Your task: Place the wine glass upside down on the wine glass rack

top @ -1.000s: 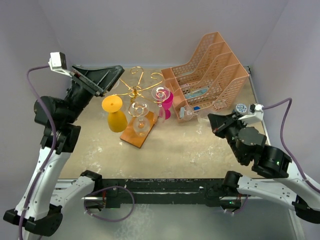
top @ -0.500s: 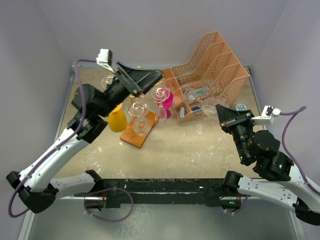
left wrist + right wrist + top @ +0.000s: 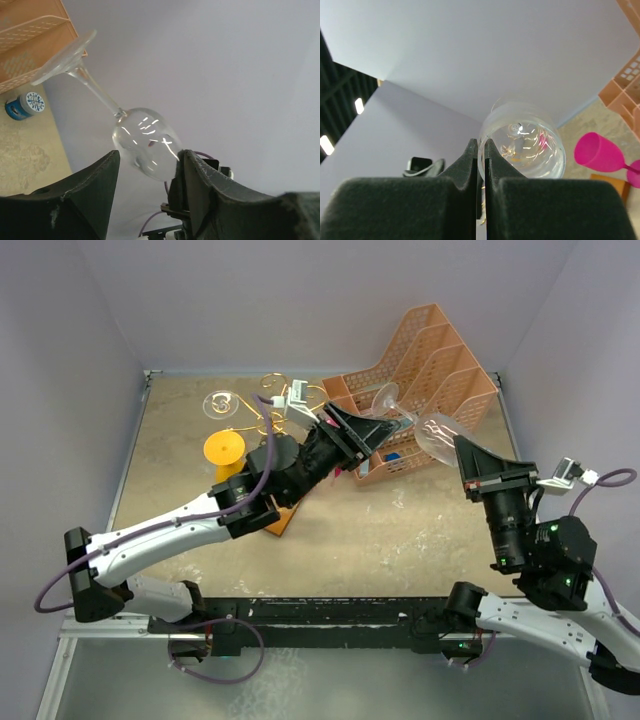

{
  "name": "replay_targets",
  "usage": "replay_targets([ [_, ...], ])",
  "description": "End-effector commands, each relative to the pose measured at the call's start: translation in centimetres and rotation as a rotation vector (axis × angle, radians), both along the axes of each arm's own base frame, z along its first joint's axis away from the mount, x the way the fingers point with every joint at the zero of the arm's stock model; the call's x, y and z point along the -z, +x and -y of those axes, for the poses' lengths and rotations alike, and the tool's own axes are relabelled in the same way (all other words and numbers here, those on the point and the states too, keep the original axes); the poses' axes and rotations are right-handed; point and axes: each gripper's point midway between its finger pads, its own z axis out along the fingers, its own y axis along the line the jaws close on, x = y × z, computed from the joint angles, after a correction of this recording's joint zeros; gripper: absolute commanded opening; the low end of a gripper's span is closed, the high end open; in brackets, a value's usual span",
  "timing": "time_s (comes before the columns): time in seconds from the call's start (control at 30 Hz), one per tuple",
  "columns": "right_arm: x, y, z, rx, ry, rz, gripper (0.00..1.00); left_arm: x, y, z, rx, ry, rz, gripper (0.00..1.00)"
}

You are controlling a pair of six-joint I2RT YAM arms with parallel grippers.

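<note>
Within the last second the left arm has swung from the rack's (image 3: 270, 405) left side across its front. The left pincer (image 3: 380, 428) now sits to the right of the rack, at the clear wine glass (image 3: 415, 420). Over the same second the right arm has lifted that glass off the surface. The glass is still well to the right of the rack, up in the air in front of the peach file organiser (image 3: 440, 355). It lies tilted, with its foot toward the rack and its bowl away from it.

The right pincer (image 3: 481, 145) is pressed together on the rim of the bowl. The left pincer is spread with the bowl beyond its fingertips (image 3: 95, 175); I cannot tell whether they touch it.

This looks like a hand-over being set up. The left pincer has yet to close, and the glass has yet to be hung bowl-down on a free curled arm of the rack.
</note>
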Motion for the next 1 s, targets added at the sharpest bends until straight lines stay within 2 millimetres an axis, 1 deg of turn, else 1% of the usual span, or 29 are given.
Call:
replay_targets([
  [0.0,-4.3,-1.4,0.9,-0.044,0.143,0.128,0.00,-3.2,1.1,-0.6,-0.117,-0.075,0.031,0.52],
  [0.2,-5.7,-2.3,0.4,-0.111,0.170,0.186,0.00,-3.9,1.9,-0.4,-0.154,-0.126,0.025,0.53],
  [0.23,-5.0,-2.2,-0.2,-0.122,0.156,0.182,0.00,-4.1,1.9,-0.5,-0.159,-0.133,0.024,0.54],
  [0.5,-5.7,-3.1,-1.1,-0.197,0.184,0.227,0.00,-4.6,3.3,-1.5,-0.251,-0.188,0.001,0.55],
  [0.6,-6.0,-3.4,-1.3,-0.224,0.194,0.242,0.00,-4.5,3.7,-1.6,-0.275,-0.187,-0.010,0.53],
  [0.77,-6.2,-3.9,-1.1,-0.241,0.210,0.254,0.00,-4.1,4.2,-2.1,-0.313,-0.187,-0.029,0.50],
  [0.87,-6.1,-4.0,-1.3,-0.253,0.208,0.251,0.00,-4.5,4.2,-1.9,-0.313,-0.206,-0.025,0.46],
  [0.93,-6.0,-4.0,-1.5,-0.266,0.206,0.250,0.00,-4.7,4.3,-1.7,-0.310,-0.216,-0.024,0.41],
  [0.97,-5.9,-4.1,-1.6,-0.274,0.206,0.250,0.00,-4.7,4.4,-1.6,-0.310,-0.217,-0.023,0.37],
])
